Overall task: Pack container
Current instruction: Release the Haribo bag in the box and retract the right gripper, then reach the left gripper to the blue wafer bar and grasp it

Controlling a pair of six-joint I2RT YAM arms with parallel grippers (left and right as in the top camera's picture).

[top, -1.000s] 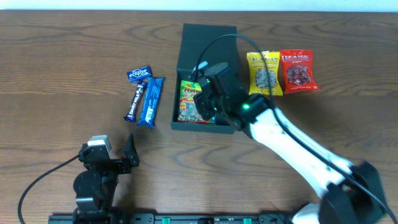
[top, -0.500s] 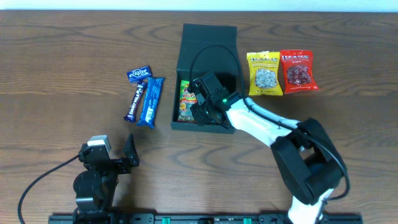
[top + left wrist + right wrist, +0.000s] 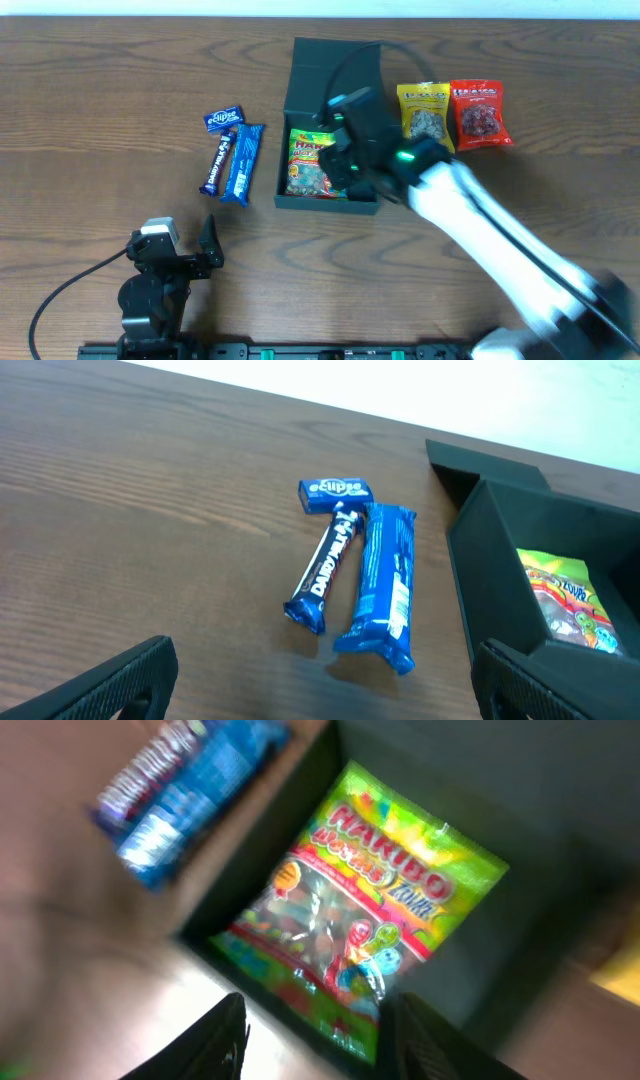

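Much of container [image 3: 330, 62] under right pincer [image 3: 318, 1040]

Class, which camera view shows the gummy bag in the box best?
Right wrist: the gummy bag fills the frame, whole though blurred. Overhead shows it small; left wrist catches only part behind the box wall.

dark green container [image 3: 310, 70], yellow packet [image 3: 428, 115], red packet [image 3: 478, 113]
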